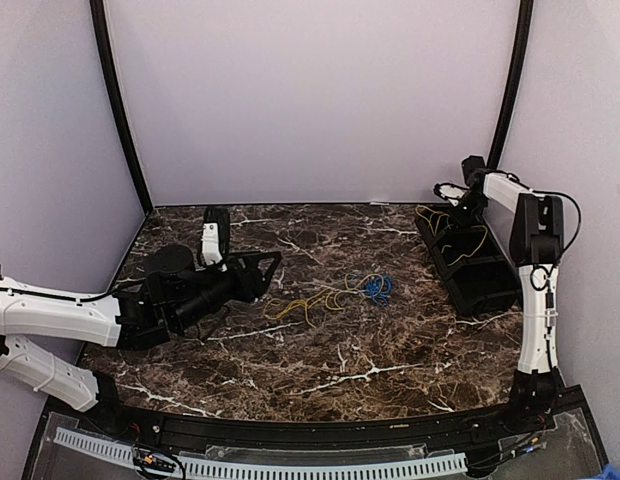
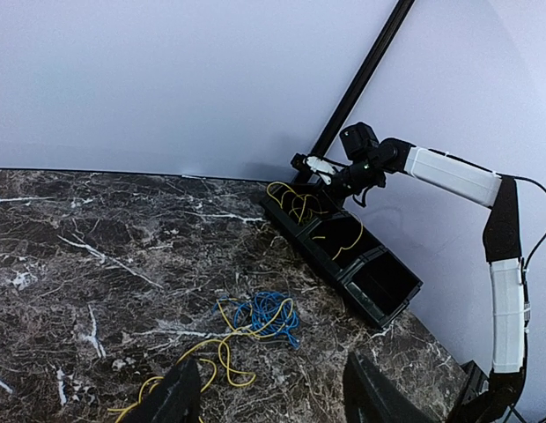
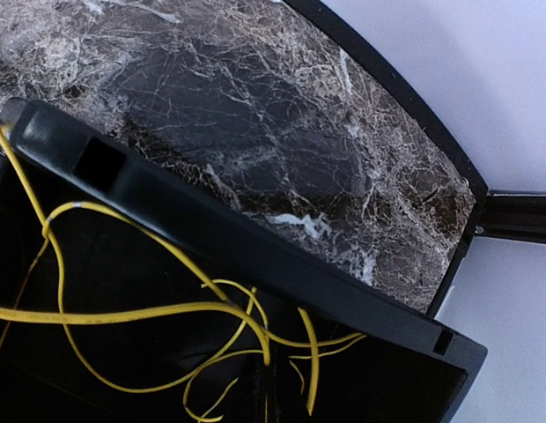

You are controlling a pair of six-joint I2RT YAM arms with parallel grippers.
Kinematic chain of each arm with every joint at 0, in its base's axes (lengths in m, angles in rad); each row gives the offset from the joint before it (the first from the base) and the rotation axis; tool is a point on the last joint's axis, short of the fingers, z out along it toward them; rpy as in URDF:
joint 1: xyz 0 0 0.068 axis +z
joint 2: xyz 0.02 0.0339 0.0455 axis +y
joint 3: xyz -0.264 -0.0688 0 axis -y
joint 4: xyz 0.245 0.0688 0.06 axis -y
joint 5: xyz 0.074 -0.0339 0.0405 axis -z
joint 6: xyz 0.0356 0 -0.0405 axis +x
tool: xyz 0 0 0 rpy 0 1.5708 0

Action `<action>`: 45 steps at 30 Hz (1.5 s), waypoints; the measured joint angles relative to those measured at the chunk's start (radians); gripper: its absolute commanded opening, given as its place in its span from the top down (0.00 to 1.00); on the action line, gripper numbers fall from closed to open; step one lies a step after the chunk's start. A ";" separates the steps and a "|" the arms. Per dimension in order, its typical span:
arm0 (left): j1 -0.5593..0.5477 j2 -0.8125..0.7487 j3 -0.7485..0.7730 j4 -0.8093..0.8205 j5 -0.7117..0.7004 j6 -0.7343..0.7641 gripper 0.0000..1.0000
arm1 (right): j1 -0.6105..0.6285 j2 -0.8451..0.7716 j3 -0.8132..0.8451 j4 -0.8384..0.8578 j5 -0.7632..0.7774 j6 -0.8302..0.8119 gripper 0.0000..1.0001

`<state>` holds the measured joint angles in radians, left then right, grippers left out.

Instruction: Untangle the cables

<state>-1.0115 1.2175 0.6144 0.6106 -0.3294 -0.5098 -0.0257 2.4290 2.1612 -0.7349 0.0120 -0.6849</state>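
Note:
A blue cable bundle [image 1: 375, 288] lies mid-table, tangled with a long yellow cable [image 1: 305, 303] that trails left; both show in the left wrist view, blue [image 2: 269, 315] and yellow [image 2: 211, 352]. My left gripper [image 1: 270, 275] is part open and empty, high over the table left of this tangle, its fingers apart [image 2: 271, 366]. More yellow cables [image 1: 460, 240] lie looped in a black bin [image 1: 480, 285] at the right. My right gripper [image 1: 448, 195] hangs over the bin's far end and looks shut on a yellow cable [image 3: 123, 313] at its dark tips [image 3: 266, 370].
The black bin [image 2: 379, 286] has several compartments; its near one holds nothing. Its rim [image 3: 255, 256] crosses the right wrist view. Black frame posts [image 1: 120, 110] stand at the back corners before pale walls. A slotted cable duct [image 1: 290, 465] runs along the near edge.

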 measured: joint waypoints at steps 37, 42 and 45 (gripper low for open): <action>0.029 0.034 -0.060 0.082 0.048 -0.018 0.42 | 0.046 -0.450 -0.401 -0.209 0.161 0.055 0.69; 0.034 0.034 -0.079 0.098 0.061 -0.026 0.42 | 0.021 -0.511 -0.537 -0.210 0.137 0.077 0.71; 0.037 0.035 -0.080 0.100 0.068 -0.027 0.42 | -0.003 -0.508 -0.574 -0.192 0.122 0.088 0.73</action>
<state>-0.9741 1.2526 0.5343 0.7101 -0.2619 -0.5369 -0.0292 1.9209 1.5875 -0.9272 0.1337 -0.5972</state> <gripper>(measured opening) 0.582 0.292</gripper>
